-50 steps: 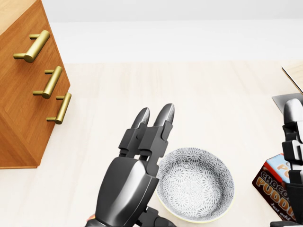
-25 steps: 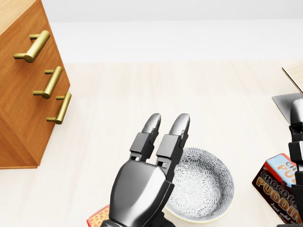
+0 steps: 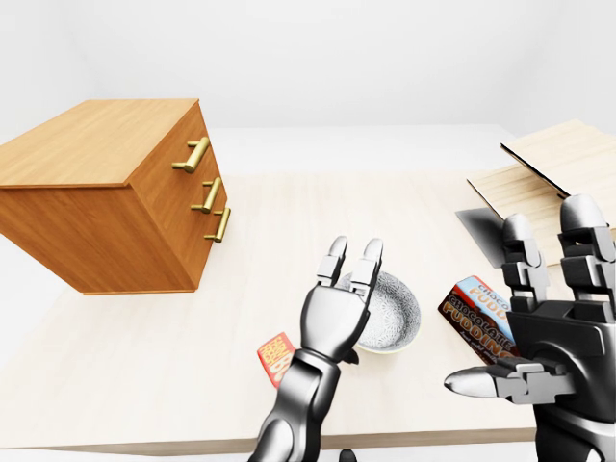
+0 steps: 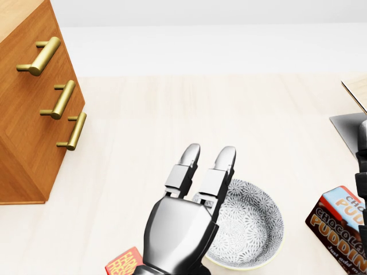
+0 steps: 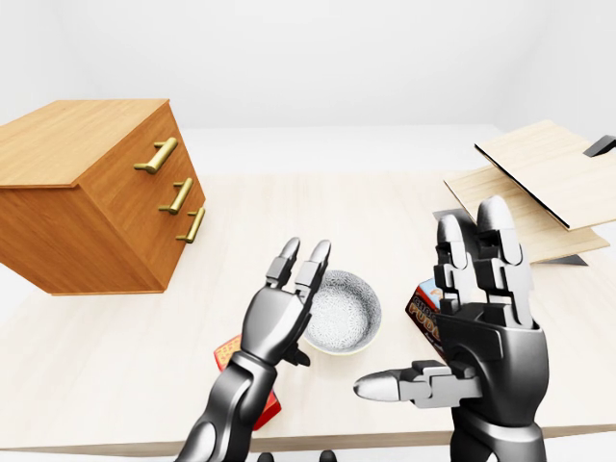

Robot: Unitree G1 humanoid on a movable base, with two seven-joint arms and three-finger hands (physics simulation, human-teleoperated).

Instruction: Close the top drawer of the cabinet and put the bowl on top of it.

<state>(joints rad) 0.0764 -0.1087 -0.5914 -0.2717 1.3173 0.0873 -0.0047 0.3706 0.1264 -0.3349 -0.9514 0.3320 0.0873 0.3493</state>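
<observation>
The wooden cabinet [image 3: 106, 192] with three brass handles stands at the left of the table; its top drawer handle [image 4: 40, 55] is at the upper left of the head view, and the drawer fronts look flush. The patterned grey bowl [image 4: 252, 226] sits on the table at the bottom centre. My left hand [image 4: 209, 152] is open, fingers straight, over the bowl's left rim and covering part of it; its thumb is hidden. My right hand [image 5: 433, 308] is open and raised to the right of the bowl, holding nothing.
A chocolate pudding box [image 4: 338, 226] lies just right of the bowl. A small red box [image 4: 123, 262] lies beside my left wrist. Tilted wooden boards [image 5: 539, 173] stand at the right. The pale table [image 3: 289, 212] has its near edge just below my arms.
My left hand has slid down and right in the head view, onto the bowl's left rim, uncovering the red box. My right hand has moved further out of view at the right edge.
</observation>
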